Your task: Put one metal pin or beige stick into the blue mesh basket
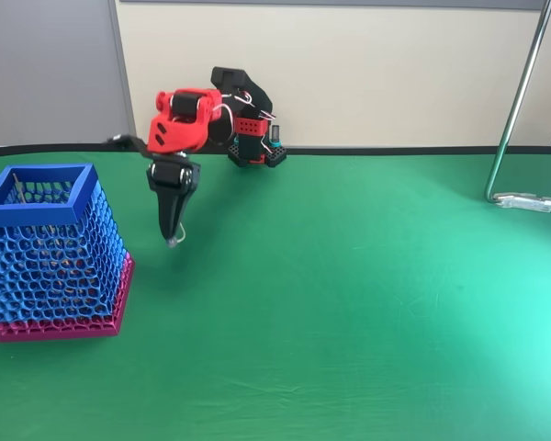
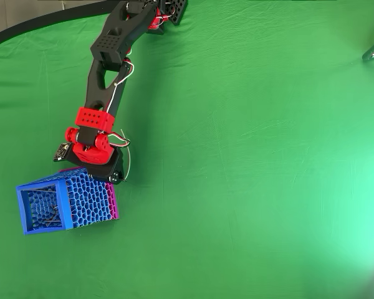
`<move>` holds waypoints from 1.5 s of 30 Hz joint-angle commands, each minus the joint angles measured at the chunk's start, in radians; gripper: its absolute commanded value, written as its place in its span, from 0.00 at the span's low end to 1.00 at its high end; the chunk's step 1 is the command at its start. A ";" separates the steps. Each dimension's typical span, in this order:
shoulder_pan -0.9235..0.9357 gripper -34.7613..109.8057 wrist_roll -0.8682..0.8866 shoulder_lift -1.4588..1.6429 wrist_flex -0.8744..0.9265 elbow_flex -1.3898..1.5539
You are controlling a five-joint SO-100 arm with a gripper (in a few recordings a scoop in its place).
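Front fixed view, top-down overhead; shared green table (image 1: 367, 303).

We see a blue mesh basket (image 1: 46, 248) with a honeycomb pattern, a solid blue rim and a magenta base, at nine o'clock on the plain green cloth (image 1: 367, 312). The arm (image 2: 109, 56) is black with red parts, its gripper (image 1: 172, 241) black.
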 commanded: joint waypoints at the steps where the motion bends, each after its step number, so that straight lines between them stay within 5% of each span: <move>1: 0.006 0.24 -0.006 0.156 -0.017 0.043; 22: 0.095 0.24 -0.362 0.718 -0.518 0.578; 45: 0.178 0.24 -0.607 0.436 -0.848 0.018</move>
